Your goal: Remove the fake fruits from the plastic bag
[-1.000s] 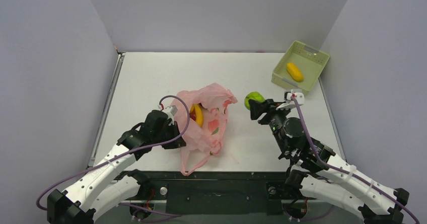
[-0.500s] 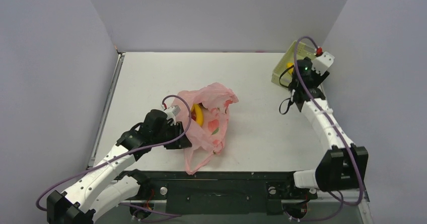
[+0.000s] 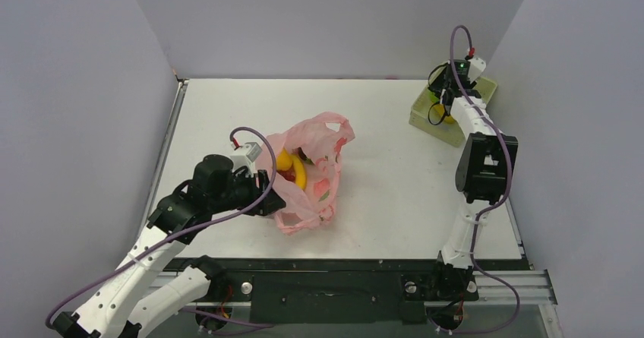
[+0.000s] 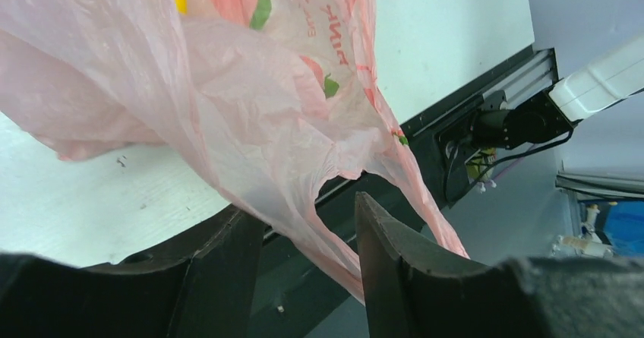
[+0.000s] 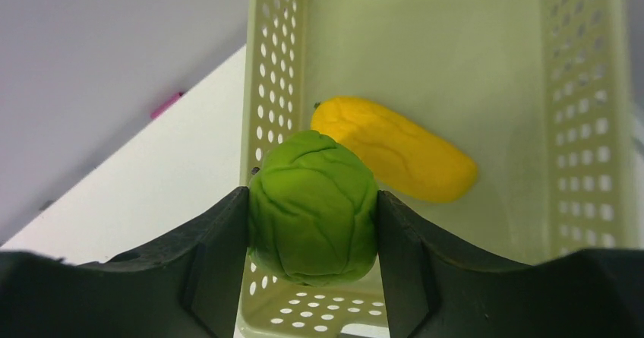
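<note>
The pink plastic bag (image 3: pixel 319 175) lies at the table's middle, its mouth up. A yellow banana (image 3: pixel 295 169) and a red fruit (image 3: pixel 288 177) show inside it. My left gripper (image 3: pixel 267 199) is at the bag's near left edge. In the left wrist view it (image 4: pixel 300 205) has a fold of the bag (image 4: pixel 250 110) between its parted fingers but does not grip it. My right gripper (image 3: pixel 443 99) is over the pale green basket (image 3: pixel 419 115). It (image 5: pixel 313 201) is shut on the green round fruit (image 5: pixel 313 205), just above the basket (image 5: pixel 269 87), beside a yellow-orange oval fruit (image 5: pixel 395 150).
The basket stands at the table's far right corner by the right wall. The table's black front rail (image 4: pixel 486 125) lies just beyond the bag's hanging handle. Grey walls close in the left, back and right sides.
My right arm has swung from the table's middle out to the basket, carrying the green fruit. My left gripper has risen and drawn the bag's edge and handle up.
</note>
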Tool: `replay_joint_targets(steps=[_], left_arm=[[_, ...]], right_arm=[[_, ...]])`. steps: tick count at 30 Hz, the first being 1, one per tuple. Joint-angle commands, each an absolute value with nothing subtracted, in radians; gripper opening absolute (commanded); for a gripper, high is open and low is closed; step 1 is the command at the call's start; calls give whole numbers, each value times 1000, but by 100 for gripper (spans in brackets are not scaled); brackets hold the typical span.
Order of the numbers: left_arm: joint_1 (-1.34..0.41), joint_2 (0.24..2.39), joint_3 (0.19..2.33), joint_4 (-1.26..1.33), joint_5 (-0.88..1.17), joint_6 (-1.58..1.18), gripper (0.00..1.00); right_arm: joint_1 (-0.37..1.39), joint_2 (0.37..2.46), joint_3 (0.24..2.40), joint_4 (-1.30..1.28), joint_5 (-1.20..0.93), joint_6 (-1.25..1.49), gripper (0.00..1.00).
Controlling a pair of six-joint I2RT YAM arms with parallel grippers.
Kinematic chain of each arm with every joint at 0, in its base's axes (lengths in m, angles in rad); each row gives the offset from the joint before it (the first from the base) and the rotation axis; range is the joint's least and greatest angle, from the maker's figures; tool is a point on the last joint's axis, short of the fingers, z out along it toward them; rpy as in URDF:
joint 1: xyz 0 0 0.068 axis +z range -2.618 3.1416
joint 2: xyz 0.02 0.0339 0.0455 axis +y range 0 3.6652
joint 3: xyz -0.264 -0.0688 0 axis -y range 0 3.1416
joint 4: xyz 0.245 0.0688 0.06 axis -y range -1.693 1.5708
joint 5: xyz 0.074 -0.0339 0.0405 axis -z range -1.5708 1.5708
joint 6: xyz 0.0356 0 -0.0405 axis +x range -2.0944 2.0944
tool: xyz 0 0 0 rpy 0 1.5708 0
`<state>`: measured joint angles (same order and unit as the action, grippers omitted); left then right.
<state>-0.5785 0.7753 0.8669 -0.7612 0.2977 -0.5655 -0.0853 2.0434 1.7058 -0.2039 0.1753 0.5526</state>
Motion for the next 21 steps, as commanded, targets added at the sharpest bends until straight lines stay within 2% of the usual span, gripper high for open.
replay_joint_targets(steps=[1,10,16,21], left_arm=[[-568,765,962,-820,212,-486,44],[-568,756,979,-856,255,-460,48],[-568,704,929,-818,292,-522,51],[-568,720,976,-860,252,-488,51]], right_arm=[[-82,2104,1798,-243,84,593,6],[-79,2185,1800,-248,42,564,24],[-77,2190,1795,-277,24,559,46],[-76,2186,1807,-311,18,556,61]])
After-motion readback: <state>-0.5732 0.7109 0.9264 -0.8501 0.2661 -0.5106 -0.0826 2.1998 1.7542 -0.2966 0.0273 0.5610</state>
